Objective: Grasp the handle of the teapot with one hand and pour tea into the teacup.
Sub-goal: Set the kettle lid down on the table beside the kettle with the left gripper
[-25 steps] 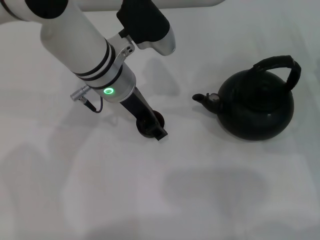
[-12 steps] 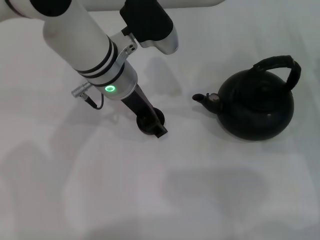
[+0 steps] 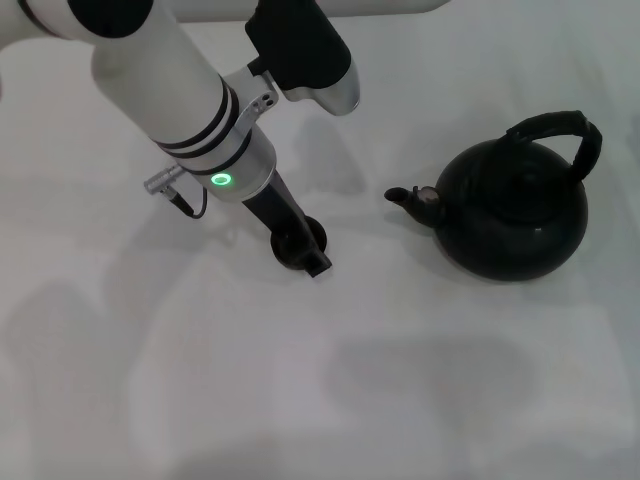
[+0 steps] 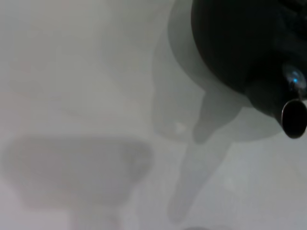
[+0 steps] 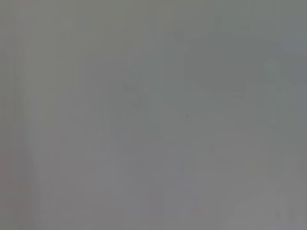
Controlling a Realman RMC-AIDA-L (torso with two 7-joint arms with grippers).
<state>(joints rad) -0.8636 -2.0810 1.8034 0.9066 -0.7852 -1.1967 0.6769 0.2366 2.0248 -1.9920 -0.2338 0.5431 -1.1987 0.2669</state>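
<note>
The teapot (image 3: 515, 215) is a glossy black kettle standing upright at the right of the white table (image 3: 400, 380). Its spout (image 3: 402, 196) points left and its handle (image 3: 560, 128) arches over the top, free of any gripper. It also shows in the left wrist view (image 4: 240, 43) with its spout tip (image 4: 293, 120). The small black teacup (image 3: 316, 236) sits left of the spout, largely covered by my left gripper (image 3: 305, 252), which reaches down onto it. My right gripper is out of view.
The white tabletop stretches in front of the teacup and teapot, with only soft shadows on it. My left arm's white forearm (image 3: 170, 90) crosses the upper left. The right wrist view shows only a plain grey surface.
My left arm's forearm has shifted slightly to the right; the gripper stays at the teacup. The teapot has not moved.
</note>
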